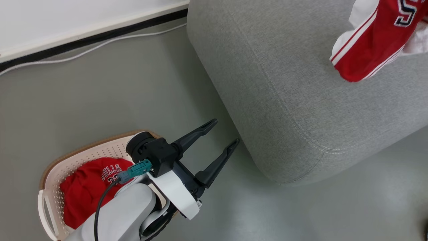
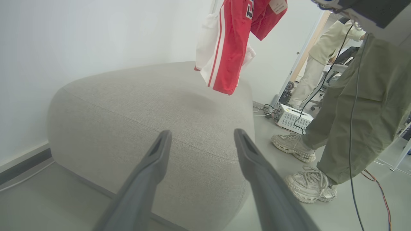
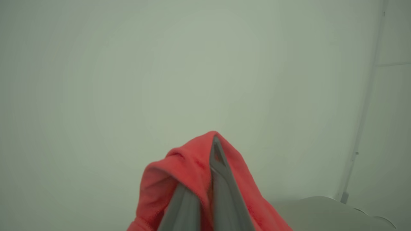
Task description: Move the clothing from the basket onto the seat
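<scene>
Hanging above far edge of seat (image 1: 284,83), striped garment (image 1: 367,43) in clenched right gripper (image 3: 214,141); released here, thin fabric may slip off. Left gripper (image 1: 224,132) spread, empty.

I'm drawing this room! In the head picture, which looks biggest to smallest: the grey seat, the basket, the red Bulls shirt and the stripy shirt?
1. The seat
2. The basket
3. The Bulls shirt, lying inside it
Unsure: the stripy shirt hangs nearer the camera and the picture's edge cuts it off.
</scene>
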`<state>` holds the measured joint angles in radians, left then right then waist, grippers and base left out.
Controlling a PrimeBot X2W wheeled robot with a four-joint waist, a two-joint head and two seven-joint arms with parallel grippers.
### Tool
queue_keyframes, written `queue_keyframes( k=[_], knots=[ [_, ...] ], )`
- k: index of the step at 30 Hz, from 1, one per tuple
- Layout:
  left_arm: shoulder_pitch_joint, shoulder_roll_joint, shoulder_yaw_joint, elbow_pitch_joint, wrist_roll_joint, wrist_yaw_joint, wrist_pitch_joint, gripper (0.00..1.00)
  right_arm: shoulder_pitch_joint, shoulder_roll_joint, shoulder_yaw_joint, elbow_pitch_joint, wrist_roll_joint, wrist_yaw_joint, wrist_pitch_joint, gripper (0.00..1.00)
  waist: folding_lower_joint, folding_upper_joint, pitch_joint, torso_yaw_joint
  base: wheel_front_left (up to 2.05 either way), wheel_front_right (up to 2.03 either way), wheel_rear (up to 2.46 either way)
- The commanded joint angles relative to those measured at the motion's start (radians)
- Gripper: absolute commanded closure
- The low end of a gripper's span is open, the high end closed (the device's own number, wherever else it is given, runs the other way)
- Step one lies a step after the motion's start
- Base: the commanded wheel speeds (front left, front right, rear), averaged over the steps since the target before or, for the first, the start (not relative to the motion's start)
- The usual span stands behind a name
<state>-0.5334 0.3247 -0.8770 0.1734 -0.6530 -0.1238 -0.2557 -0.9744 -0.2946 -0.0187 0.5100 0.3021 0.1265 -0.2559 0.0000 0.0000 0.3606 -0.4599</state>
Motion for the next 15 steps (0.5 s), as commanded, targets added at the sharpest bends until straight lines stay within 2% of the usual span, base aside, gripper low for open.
queue_keyframes(
  k=[1,5,11,15],
  knots=[
    [-0.050,0.019,0.019,-0.032,-0.007,-0.007,-0.006,0.00,-0.051,-0.026,-0.011,0.003,-0.017,0.004,-0.006,1.00,0.0000,0.0000,0.060,0.041,0.00,0.00,0.00],
    [-0.084,0.042,-0.006,-0.040,-0.017,-0.007,-0.006,0.00,-0.147,-0.055,-0.062,0.089,-0.068,0.004,-0.006,1.00,0.0000,0.0000,0.115,0.074,0.00,0.00,0.00],
    [-0.116,0.063,-0.043,-0.049,-0.038,-0.007,-0.006,0.00,-0.295,-0.099,-0.244,0.220,-0.186,0.004,-0.006,1.00,0.0000,0.0000,0.182,0.144,0.00,0.00,0.00],
    [-0.121,0.063,-0.053,-0.048,-0.051,-0.007,-0.006,0.00,-0.348,-0.120,-0.415,0.286,-0.295,0.004,-0.006,1.00,0.0000,0.0000,0.203,0.188,0.00,0.00,0.00]
  ],
)
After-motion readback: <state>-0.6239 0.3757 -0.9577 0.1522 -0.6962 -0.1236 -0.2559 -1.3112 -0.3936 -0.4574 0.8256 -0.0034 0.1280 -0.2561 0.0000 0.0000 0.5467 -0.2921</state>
